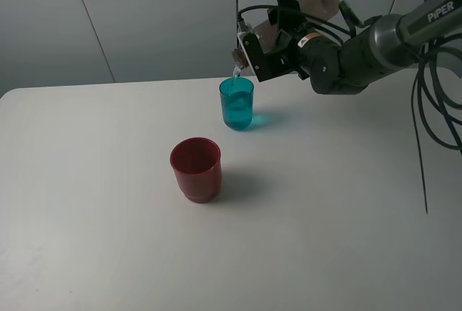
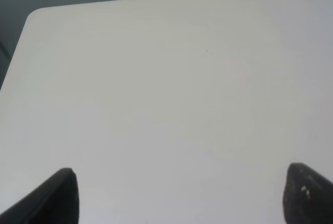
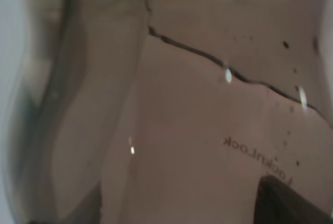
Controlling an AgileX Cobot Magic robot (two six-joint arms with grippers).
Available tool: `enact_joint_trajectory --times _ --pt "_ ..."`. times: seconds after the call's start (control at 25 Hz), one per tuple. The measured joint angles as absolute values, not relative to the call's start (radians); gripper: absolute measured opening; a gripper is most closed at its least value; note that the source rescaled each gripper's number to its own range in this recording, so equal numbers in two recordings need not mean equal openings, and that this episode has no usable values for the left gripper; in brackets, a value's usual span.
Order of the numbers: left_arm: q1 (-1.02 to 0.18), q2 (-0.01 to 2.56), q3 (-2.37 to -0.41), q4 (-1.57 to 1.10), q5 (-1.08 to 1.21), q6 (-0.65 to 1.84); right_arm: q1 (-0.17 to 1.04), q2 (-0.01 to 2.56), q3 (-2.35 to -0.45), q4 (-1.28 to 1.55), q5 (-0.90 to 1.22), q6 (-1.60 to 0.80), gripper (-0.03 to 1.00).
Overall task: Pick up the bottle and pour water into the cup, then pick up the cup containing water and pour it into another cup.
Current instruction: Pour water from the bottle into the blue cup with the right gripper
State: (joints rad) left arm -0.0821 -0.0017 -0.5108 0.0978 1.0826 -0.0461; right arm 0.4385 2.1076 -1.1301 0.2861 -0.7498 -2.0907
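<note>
Your right gripper [image 1: 276, 37] was clamped on the bottle [image 1: 317, 1]. The bottle was tipped with its neck down, just above the rim of the teal cup [image 1: 237, 105]. A thin stream of water [image 1: 236, 73] ran from the neck into that cup. In the right wrist view the bottle's smoky wall filled the frame.

The red cup [image 1: 195, 169] stood upright on the table [image 1: 86, 217], near the teal cup and apart from it, on the camera side.

Your left gripper [image 2: 179, 198] had its fingertips [image 2: 60, 198] spread wide over bare table, holding nothing.
</note>
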Motion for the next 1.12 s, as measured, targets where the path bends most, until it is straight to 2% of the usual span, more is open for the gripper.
enact_joint_trajectory --times 1.12 --pt "-0.082 -0.002 -0.511 0.098 1.083 -0.046 0.416 2.108 -1.13 0.081 -0.775 -2.091 0.05"
